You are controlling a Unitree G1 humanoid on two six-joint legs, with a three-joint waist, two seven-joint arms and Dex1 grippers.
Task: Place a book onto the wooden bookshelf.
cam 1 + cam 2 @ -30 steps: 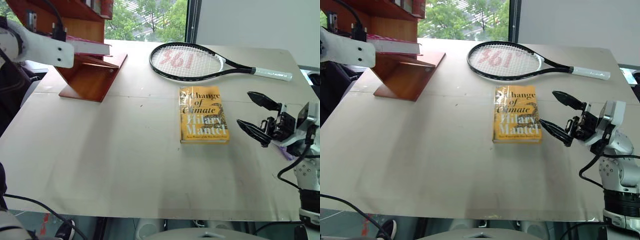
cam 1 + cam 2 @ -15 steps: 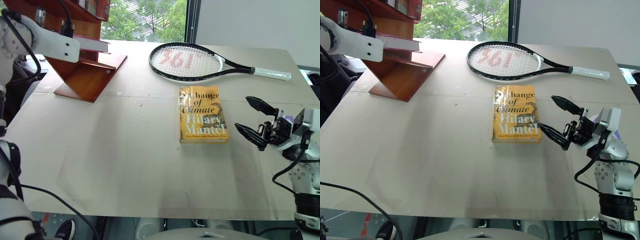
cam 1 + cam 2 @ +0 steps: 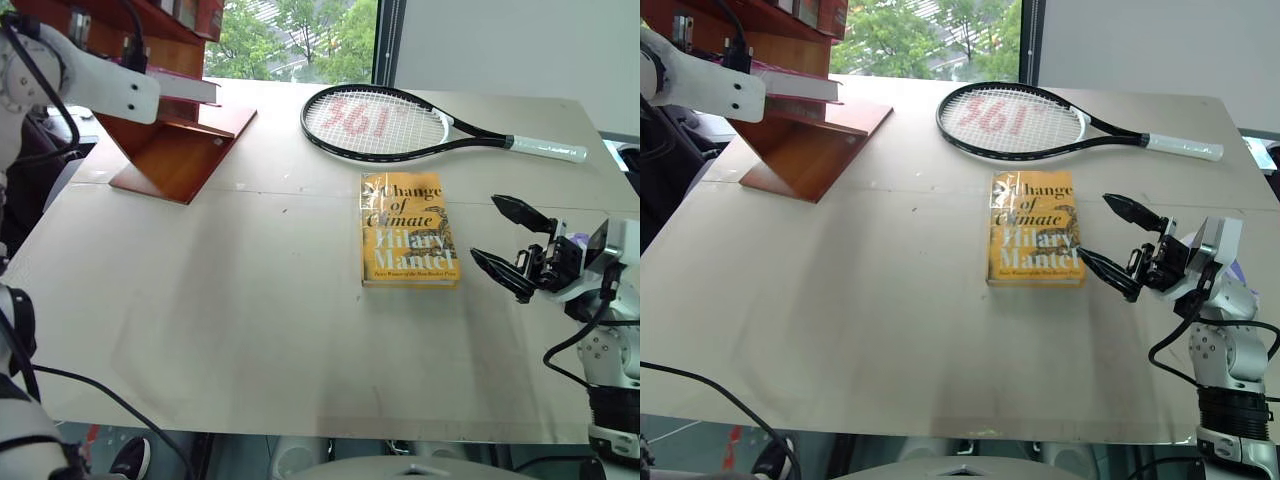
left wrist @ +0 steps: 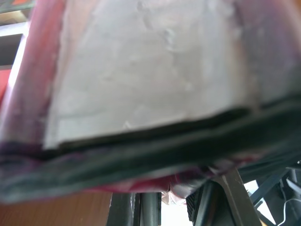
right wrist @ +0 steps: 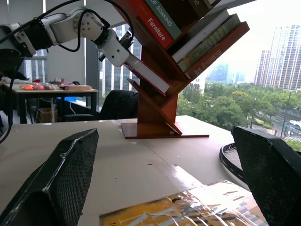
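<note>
The pink book (image 3: 186, 88), with white page edges (image 4: 150, 70), lies on a slanted board of the wooden bookshelf (image 3: 180, 150) at the table's far left. My left gripper (image 5: 127, 59) is shut on the book's near end, and the book juts out past the board towards the racket. In the right wrist view the book (image 5: 149, 76) sits low among the angled boards of the bookshelf (image 5: 160, 110), below several other books. My right gripper (image 3: 487, 227) hovers open over the table's right side, just right of the yellow book, holding nothing.
A yellow book (image 3: 408, 230) titled "Change of Climate" lies flat at centre right of the table (image 3: 200, 320). A black tennis racket (image 3: 375, 122) lies at the far side, its white handle pointing right. A window is behind the table.
The view has shifted slightly. My left wrist has turned a little with the book at the shelf. The right gripper has kept still and open.
</note>
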